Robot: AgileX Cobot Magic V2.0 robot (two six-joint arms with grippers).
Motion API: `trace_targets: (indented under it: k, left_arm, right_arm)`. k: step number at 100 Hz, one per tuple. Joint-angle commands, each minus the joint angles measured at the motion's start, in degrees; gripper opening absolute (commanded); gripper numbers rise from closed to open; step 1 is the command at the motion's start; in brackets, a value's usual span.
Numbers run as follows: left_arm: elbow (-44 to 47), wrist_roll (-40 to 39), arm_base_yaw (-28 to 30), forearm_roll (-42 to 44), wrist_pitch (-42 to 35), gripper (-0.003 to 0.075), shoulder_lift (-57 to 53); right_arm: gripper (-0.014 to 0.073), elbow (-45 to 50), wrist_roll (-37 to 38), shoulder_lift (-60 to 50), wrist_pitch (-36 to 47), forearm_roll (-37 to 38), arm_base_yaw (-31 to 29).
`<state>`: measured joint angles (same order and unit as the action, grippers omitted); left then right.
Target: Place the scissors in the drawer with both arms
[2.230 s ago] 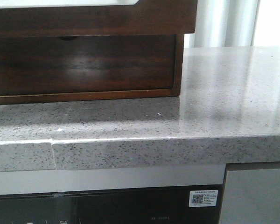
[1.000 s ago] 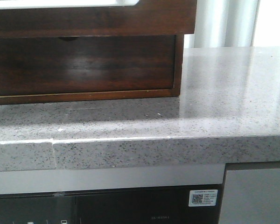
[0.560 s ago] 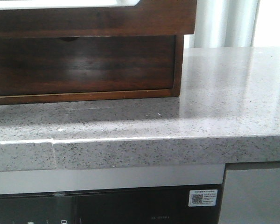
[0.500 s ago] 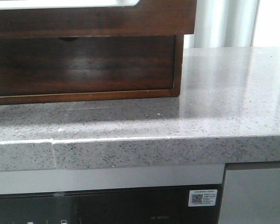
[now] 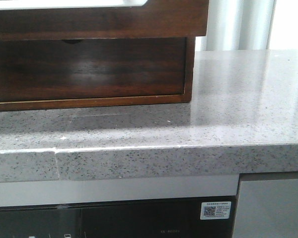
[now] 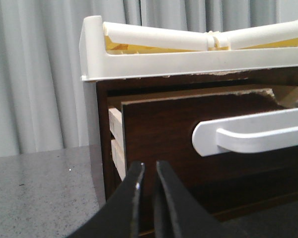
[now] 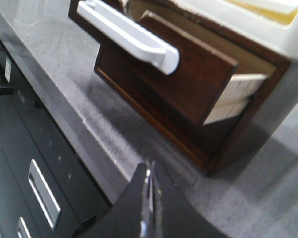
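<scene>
Upper right of the right wrist frame, the drawer [image 7: 179, 84] stands open; left gripper [image 6: 148, 171] barely parted, right gripper [image 7: 148, 171] pressed together, scissors unseen — locate them first.

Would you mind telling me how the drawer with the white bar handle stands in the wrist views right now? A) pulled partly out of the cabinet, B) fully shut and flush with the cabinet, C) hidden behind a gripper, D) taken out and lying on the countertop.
A: the drawer juts forward from the cabinet, its pale side boards exposed, with the white handle on its front.
</scene>
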<state>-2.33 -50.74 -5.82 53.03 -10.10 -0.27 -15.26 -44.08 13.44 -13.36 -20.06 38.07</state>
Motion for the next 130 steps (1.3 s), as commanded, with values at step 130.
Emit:
trace_targets:
  k: [130]
  left_arm:
    - [0.55, 34.84, 0.44, -30.66, 3.04, 0.0003, 0.68]
  right_arm:
    - [-0.0096, 4.82, 0.22, -0.69, 8.38, -6.29, 0.02]
